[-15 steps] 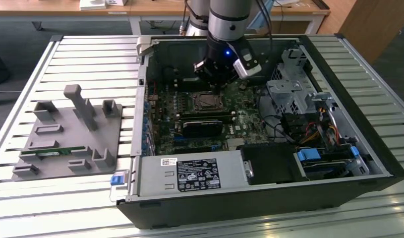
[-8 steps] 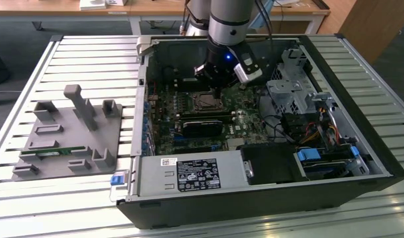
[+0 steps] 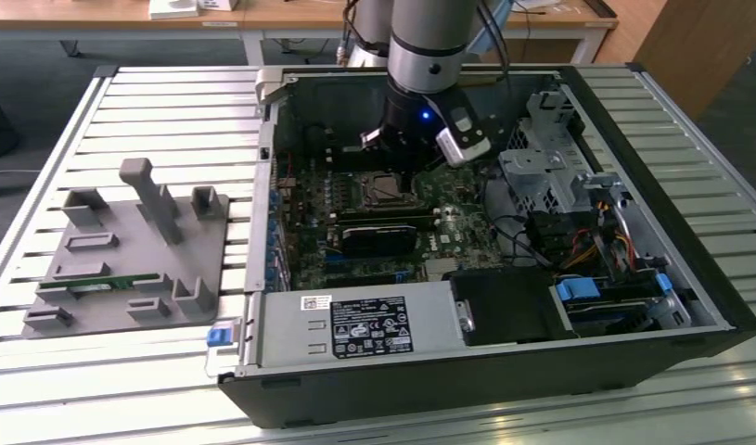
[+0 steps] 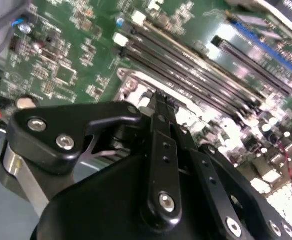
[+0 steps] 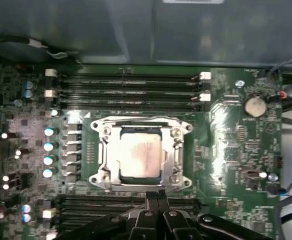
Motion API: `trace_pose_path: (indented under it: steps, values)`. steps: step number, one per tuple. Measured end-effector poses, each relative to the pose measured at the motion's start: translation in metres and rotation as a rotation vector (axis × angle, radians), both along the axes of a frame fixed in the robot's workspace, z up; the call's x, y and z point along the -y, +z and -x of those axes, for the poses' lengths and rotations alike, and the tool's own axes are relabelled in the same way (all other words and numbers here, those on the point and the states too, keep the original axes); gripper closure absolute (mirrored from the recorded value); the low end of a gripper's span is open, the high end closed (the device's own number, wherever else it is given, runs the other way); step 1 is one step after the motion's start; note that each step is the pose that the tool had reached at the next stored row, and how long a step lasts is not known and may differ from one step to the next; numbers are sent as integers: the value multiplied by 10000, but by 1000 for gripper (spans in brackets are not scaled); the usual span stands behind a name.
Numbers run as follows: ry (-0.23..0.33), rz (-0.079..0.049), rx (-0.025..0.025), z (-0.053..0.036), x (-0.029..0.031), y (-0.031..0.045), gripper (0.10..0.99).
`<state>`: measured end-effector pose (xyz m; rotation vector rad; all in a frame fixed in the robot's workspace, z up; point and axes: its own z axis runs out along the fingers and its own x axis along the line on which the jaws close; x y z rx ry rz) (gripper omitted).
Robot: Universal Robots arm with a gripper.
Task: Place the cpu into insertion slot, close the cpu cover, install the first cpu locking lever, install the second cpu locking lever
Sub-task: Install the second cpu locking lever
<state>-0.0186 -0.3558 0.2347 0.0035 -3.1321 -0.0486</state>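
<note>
In the first wrist view the fingers (image 5: 158, 197) are clenched together, grasping nothing, just beside the near edge of the cpu cover (image 5: 104, 150). The cover lies closed over the cpu (image 5: 140, 156), which sits seated in the insertion slot directly beyond the fingertips.

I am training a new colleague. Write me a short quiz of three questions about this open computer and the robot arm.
1. True or false: the cpu already lies inside the insertion slot.
2. Multiple choice: in the first wrist view, the cpu cover is (a) down around the chip, (b) standing upright, (c) lying on the table.
3. Fill in: in the exterior view the gripper hangs inside the computer ____.

Key: 1 true; 2 a; 3 case.
</note>
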Motion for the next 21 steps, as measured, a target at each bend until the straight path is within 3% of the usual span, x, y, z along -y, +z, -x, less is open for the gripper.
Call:
trace_pose_path:
  steps: [2, 14, 21]
  values:
    - [0, 1, -2, 44, 5, 1, 980]
    - [-1, -1, -1, 57, 102, -1, 980]
    - [0, 2, -2, 215, 104, -6, 980]
